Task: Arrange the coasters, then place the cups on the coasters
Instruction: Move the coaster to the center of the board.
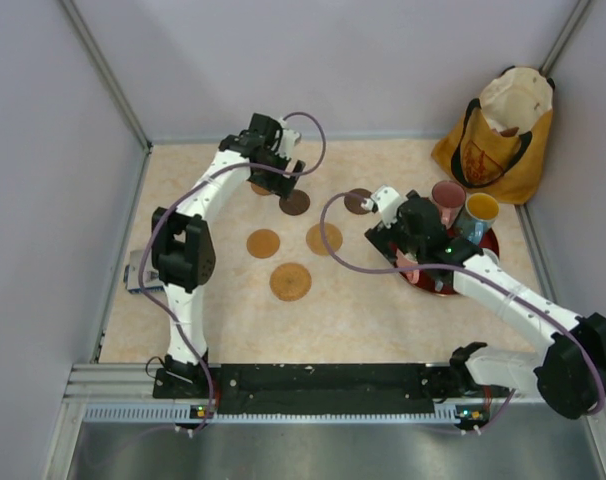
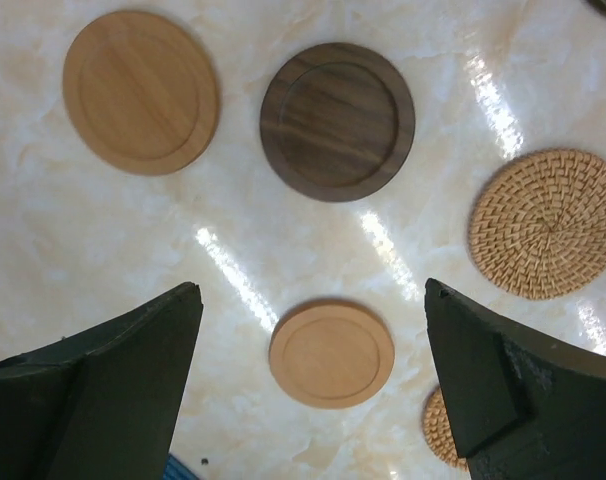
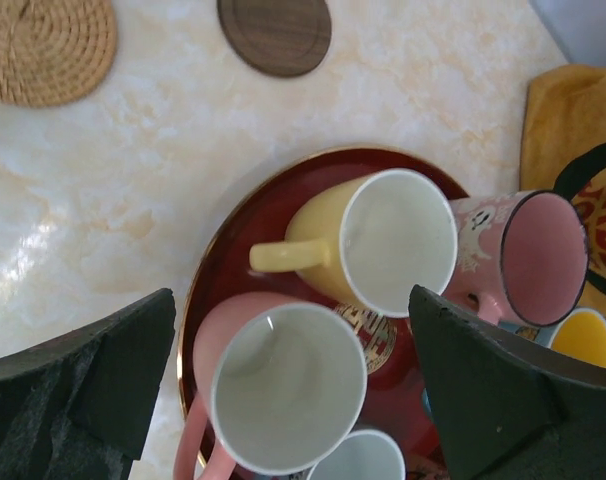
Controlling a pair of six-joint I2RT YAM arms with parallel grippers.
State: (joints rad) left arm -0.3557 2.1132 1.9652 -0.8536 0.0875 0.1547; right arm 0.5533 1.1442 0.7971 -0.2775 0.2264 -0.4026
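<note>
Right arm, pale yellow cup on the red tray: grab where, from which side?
Take the pale yellow cup by its rim wall from above, one finger inside, one outside, beside the handle. It appears upright with an open, empty mouth, and that side faces bare red tray; a pink cup crowds the side nearest the wrist camera, a second pink cup the side opposite the handle.

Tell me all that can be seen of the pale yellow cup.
The pale yellow cup is a small mug, ceramic by its look, yellow outside, white inside, empty. It stands upright on the red tray, its loop handle pointing left in the right wrist view. Two pink cups stand close beside it; contact cannot be told. Nothing grips it.
</note>
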